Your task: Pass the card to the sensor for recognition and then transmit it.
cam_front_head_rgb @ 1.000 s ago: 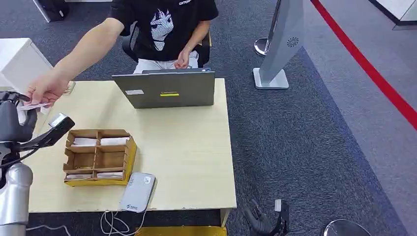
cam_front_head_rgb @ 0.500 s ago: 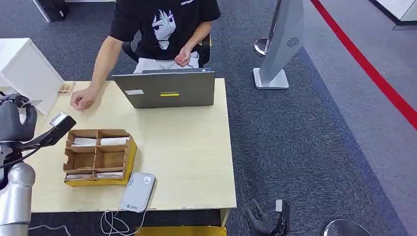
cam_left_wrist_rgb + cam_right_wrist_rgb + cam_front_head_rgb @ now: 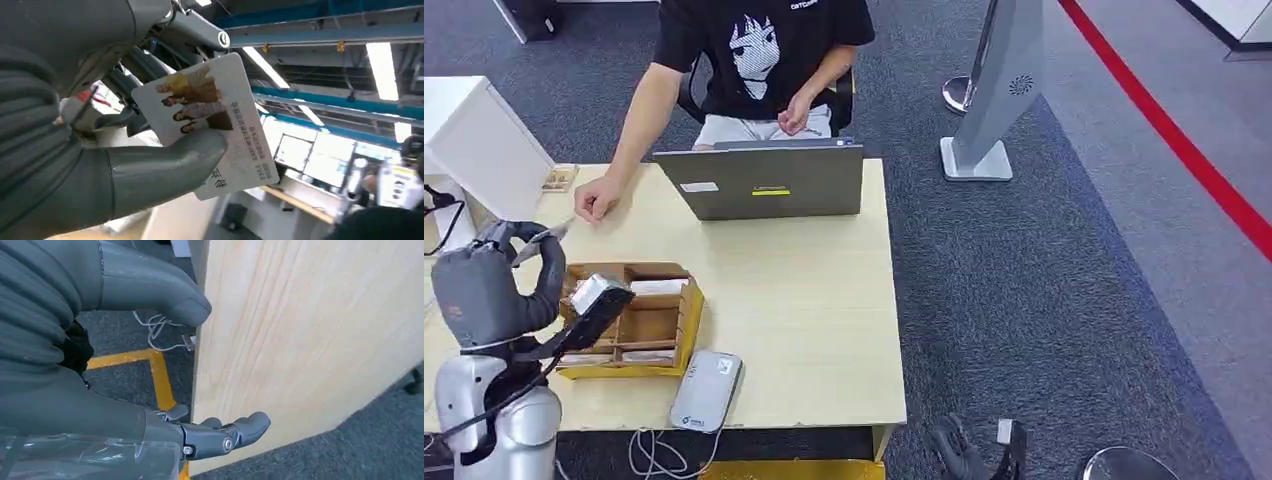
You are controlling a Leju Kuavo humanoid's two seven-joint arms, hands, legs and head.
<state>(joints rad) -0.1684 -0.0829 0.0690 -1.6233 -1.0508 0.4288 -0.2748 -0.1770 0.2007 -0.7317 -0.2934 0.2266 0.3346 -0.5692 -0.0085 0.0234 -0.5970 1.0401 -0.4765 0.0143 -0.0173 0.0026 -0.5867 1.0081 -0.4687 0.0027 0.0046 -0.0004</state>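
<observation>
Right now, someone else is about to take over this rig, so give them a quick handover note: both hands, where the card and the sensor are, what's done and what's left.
Left hand: raised over the table's left side, holding the card between thumb and fingers.
Right hand: hanging beside the table edge, holding nothing, fingers apart.
Card reader: flat at the near edge of the table, right of the cardboard organizer; its cable hangs off the front.
A seated person rests a hand on the far left of the table, beside the laptop.
Done: card is in hand.
Left: bring the card to the reader, then pass it on.
</observation>
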